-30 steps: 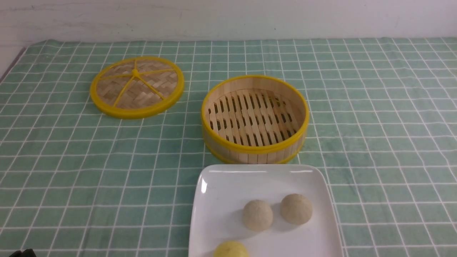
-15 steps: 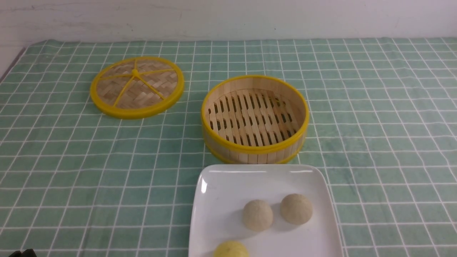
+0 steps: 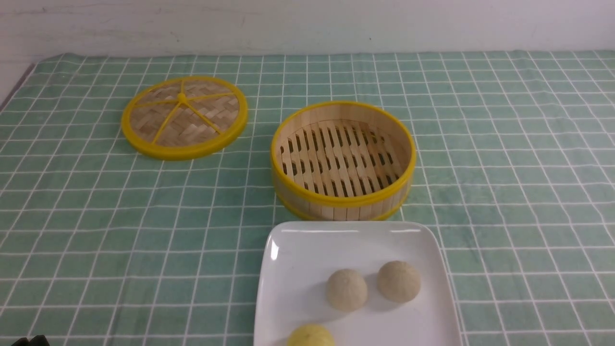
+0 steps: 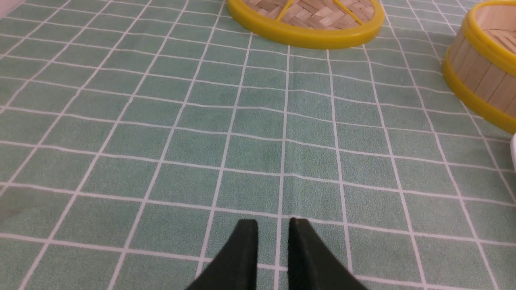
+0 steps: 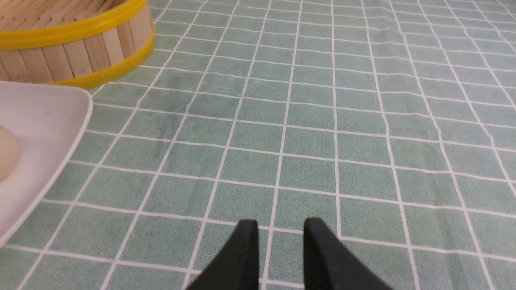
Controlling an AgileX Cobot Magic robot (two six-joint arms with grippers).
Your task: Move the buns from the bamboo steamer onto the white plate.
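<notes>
All three buns lie on the white plate (image 3: 298, 269). The two beige buns (image 3: 347, 289) (image 3: 398, 281) sit side by side, apart from each other, near the plate centre. The yellow bun (image 3: 311, 336) is cut off by the lower frame edge, as is the near side of the plate. The bamboo steamer (image 3: 342, 202) stands just beyond the plate with only its slatted floor showing. The woven lid (image 3: 184, 117) lies flat, well apart on the left, on the green checked cloth (image 3: 504, 168) that covers the bench.

The left gripper (image 4: 273, 227) has its fingers slightly parted, with only cloth in the gap. The right gripper (image 5: 280, 229) has its fingers parted a little wider and holds nothing. In the front view only a dark sliver at the lower left corner shows; neither arm can be made out.
</notes>
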